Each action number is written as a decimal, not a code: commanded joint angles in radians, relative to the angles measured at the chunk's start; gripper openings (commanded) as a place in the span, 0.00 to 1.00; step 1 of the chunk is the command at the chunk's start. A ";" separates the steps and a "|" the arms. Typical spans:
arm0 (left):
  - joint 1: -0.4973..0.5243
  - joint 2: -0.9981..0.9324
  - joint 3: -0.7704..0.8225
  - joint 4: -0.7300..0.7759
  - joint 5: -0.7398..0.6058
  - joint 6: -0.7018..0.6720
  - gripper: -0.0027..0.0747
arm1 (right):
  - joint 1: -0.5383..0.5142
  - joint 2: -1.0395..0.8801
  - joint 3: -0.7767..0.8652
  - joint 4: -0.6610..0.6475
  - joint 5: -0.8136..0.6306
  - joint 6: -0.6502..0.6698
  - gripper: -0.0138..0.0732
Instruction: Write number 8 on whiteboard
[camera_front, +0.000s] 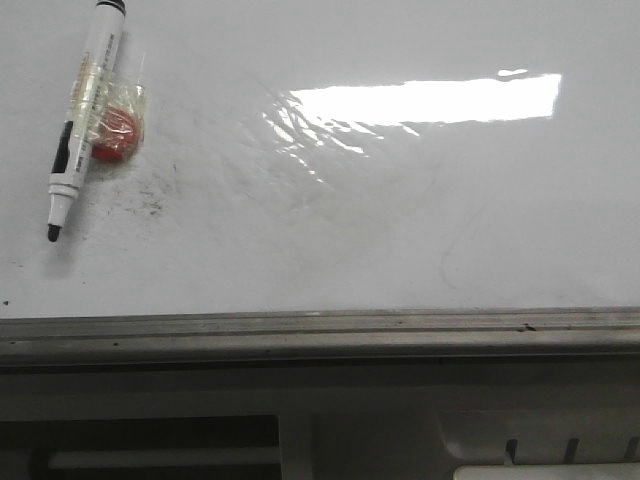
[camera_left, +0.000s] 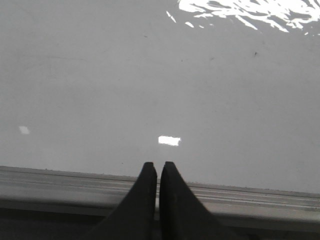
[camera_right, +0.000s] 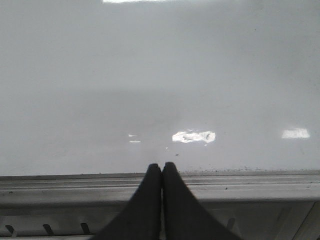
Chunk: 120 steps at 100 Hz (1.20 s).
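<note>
In the front view a large glossy white whiteboard with a grey metal edge rail fills most of the frame, carrying faint grey smudges and one bright patch of glare. No figure 8 shows on it, so the writing is not yet done. One white-barrelled black marker lies flat at the board's far left, uncapped, tip toward the rail. Clear crinkled tape binds one round red magnet-like disc to its right side. Neither claw appears here. The marker looks light and stiff, its smooth barrel likely slippery; the taped lump would probably make it roll unevenly and sit lopsided in a grip. I judge the bare white barrel above the tape to be the best place to take hold, or the white collar near the tip for tighter control of the line.

In the left wrist view the left claw, two black fingers with only a hairline slit between them, holds nothing and hangs over the rail at the board's near edge. No marker is visible.

In the right wrist view the right claw has its fingers pressed together, empty, likewise over the rail. Only bare board lies ahead.
</note>
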 joint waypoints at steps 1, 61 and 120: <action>0.003 -0.032 0.032 0.000 -0.041 -0.009 0.01 | 0.002 -0.022 0.012 -0.009 -0.063 -0.005 0.09; 0.003 -0.032 0.032 0.011 -0.041 -0.009 0.01 | 0.002 -0.022 0.012 -0.009 -0.063 -0.005 0.09; 0.003 -0.032 0.032 0.011 -0.043 -0.009 0.01 | 0.002 -0.022 0.012 -0.009 -0.076 -0.005 0.09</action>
